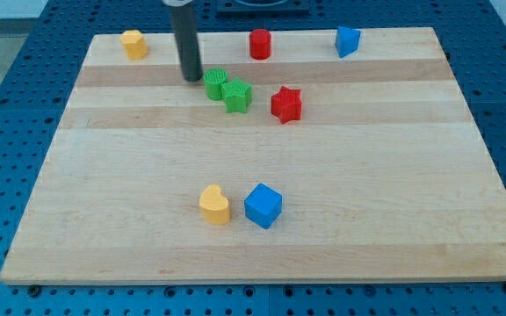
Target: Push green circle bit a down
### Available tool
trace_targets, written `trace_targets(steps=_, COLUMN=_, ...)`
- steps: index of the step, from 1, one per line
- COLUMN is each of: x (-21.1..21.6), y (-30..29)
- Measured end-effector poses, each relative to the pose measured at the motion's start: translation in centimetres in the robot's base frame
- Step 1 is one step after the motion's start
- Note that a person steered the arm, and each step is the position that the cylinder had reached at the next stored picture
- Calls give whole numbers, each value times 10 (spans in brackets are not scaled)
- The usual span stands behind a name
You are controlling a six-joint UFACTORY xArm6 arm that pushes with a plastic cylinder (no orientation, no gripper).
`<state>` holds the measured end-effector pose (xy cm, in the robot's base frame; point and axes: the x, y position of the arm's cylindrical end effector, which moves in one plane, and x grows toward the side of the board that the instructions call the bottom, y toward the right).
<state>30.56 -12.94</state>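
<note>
The green circle (215, 82) sits on the wooden board (148, 193) toward the view's top, touching a green star (237, 95) on its lower right. My tip (191, 78) is just left of the green circle, very close to it or touching it. The dark rod rises from the tip to the view's top edge.
A red star (285, 104) lies right of the green star. Along the view's top are a yellow block (133, 43), a red cylinder (260, 43) and a blue block (348, 40). A yellow heart (214, 204) and a blue cube (263, 205) sit near the view's bottom.
</note>
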Motion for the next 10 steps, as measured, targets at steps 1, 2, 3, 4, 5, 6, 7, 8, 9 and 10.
trace_targets(steps=1, x=25, y=-25)
trace_targets(steps=2, x=31, y=-21)
trace_targets(steps=3, x=24, y=-7)
trace_targets(steps=4, x=21, y=13)
trace_targets(steps=5, x=21, y=38)
trace_targets(steps=6, x=21, y=68)
trace_targets(steps=7, x=20, y=93)
trace_targets(steps=8, x=13, y=113)
trace_targets(steps=9, x=1, y=126)
trace_targets(steps=10, x=-3, y=140)
